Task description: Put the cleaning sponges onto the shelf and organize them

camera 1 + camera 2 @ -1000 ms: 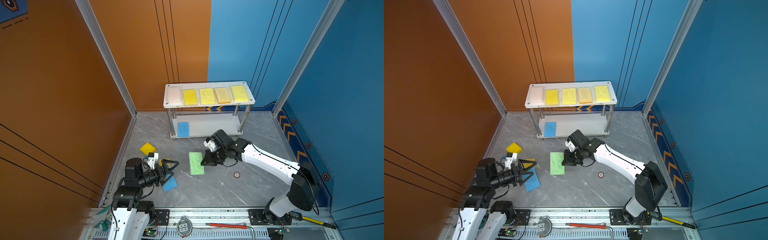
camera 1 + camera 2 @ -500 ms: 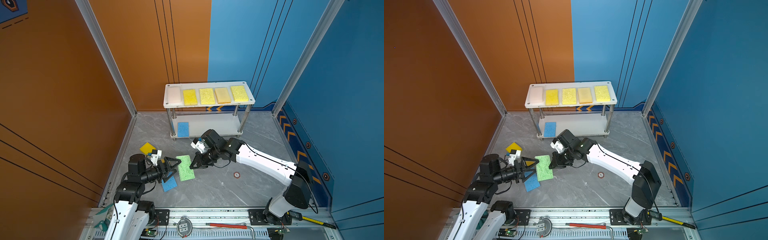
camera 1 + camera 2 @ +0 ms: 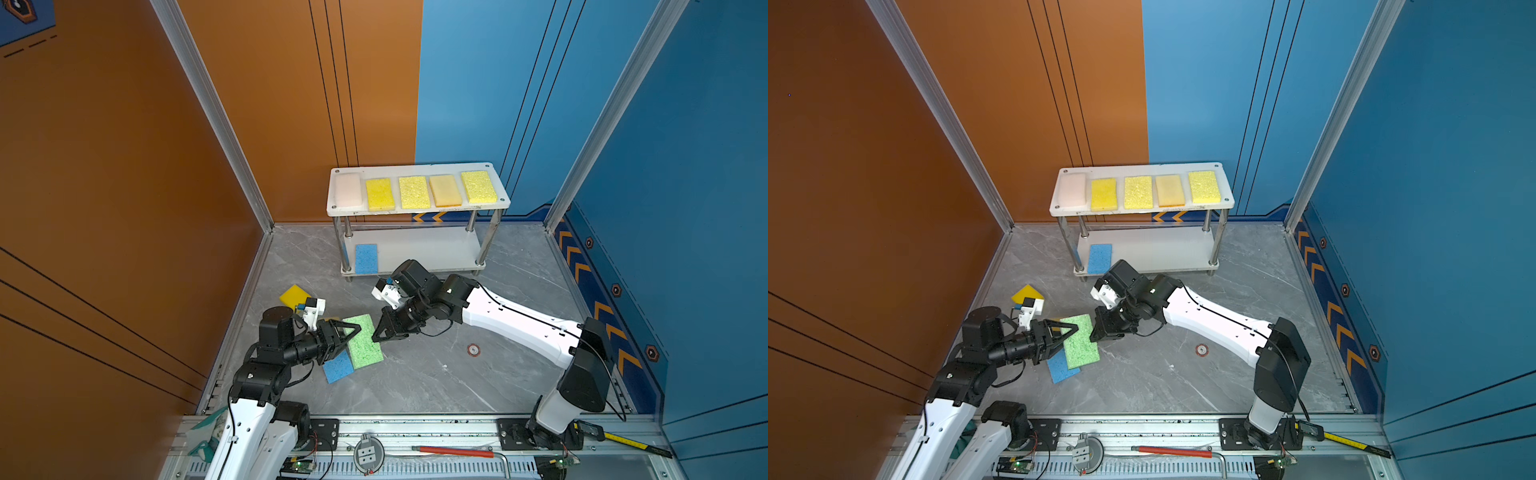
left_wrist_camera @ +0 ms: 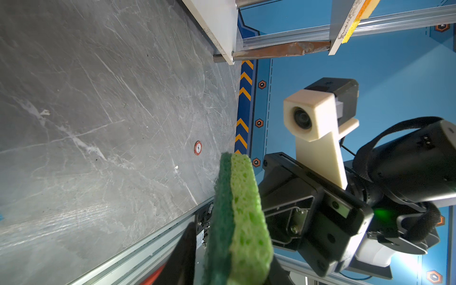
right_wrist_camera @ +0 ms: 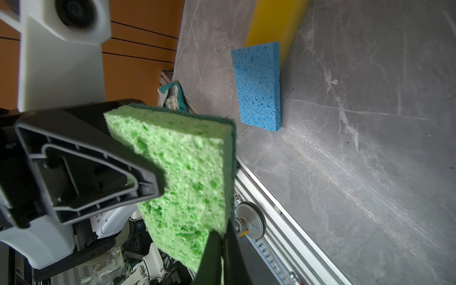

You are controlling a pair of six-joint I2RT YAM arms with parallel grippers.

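1. The green sponge hung clear of the surface, in front of the shelf, off its left end and well apart from it. It partly overhung a loose blue sponge that lay flat on the surface.
2. The right claw was clenched on the green sponge's edge, on the side toward the shelf's right end.
3. The left claw reached in from the opposite side with one finger over each flat face. Whether it had pinched the foam could not be told, as the left wrist view seemed to show a thin gap beside the dark scouring face.
4. The step in hand was judged to be a handover from the right claw to the left claw.
5. The left claw needed to close until the foam yielded slightly, and only then was the right claw to let go.
6. The right claw was best drawn off in the sponge's own plane, so that it twisted nothing.
7. The top board carried a row of five sponges and looked full. The lower board held one shelved blue sponge at its left end, so the free space beside that sponge suited the green sponge, laid flat and parallel.
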